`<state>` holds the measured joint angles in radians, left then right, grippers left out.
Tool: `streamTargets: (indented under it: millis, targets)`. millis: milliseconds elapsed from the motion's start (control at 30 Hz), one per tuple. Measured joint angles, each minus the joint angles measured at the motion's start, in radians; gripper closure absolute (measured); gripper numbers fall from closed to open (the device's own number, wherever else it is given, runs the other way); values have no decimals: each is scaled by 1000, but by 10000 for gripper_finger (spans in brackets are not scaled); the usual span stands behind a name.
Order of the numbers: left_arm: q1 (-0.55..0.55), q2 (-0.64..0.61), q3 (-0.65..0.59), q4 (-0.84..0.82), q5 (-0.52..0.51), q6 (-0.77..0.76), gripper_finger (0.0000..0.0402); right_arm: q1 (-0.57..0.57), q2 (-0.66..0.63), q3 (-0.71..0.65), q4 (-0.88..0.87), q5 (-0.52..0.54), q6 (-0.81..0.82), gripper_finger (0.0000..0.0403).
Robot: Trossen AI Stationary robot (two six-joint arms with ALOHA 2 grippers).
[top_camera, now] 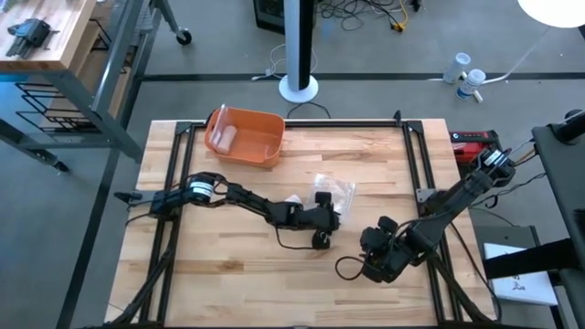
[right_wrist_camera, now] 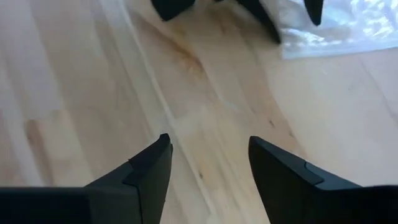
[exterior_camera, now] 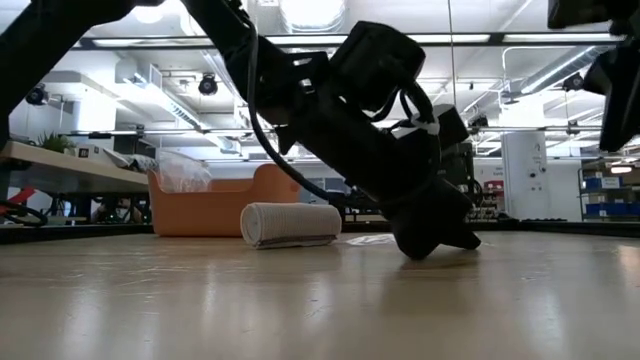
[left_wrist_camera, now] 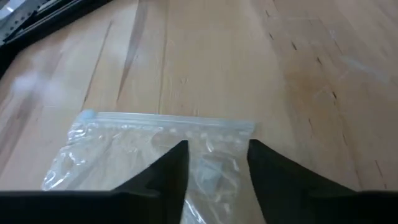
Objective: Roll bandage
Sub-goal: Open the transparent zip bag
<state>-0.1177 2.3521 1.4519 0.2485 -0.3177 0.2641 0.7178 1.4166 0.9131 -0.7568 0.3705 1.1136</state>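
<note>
A rolled white bandage (exterior_camera: 290,223) lies on its side on the table in front of the orange bin; in the high view my left arm partly hides this bandage (top_camera: 294,199). A clear zip bag (left_wrist_camera: 124,155) lies flat on the wood at mid-table. My left gripper (left_wrist_camera: 214,155) is open and low over that bag, one finger on either side of a strip of it. My right gripper (right_wrist_camera: 208,162) is open over bare wood nearer the front edge, a little right of the bag (right_wrist_camera: 348,31). My left gripper slants down onto the clear bag's middle (left_wrist_camera: 211,174), just short of its zip edge (left_wrist_camera: 180,119). The bag lies flat on the table. Whether the fingertips (left_wrist_camera: 177,162) touch the plastic, I cannot tell.
An orange bin (top_camera: 245,137) at the far left holds a crumpled clear bag (top_camera: 224,137). A black metal frame (top_camera: 416,174) runs around the table top. Bare wood stretches along the near edge and the left side.
</note>
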Motion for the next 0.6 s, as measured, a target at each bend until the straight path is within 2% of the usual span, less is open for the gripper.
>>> streamTargets:
  millis: [200,367,500,600]
  targets:
    - [24,12,8,-4,83,-29,384,-3,-2,86,-47,-6,-71,203]
    - [24,-49,17,-102,75,-10,399,2,-3,222,-187,29,-114,203]
    - [21,-201,8,-323,55,13,401,15,-3,289,-247,101,-153,203]
    - [-1,-370,-14,-388,55,4,401,22,-3,282,-243,177,-199,201]
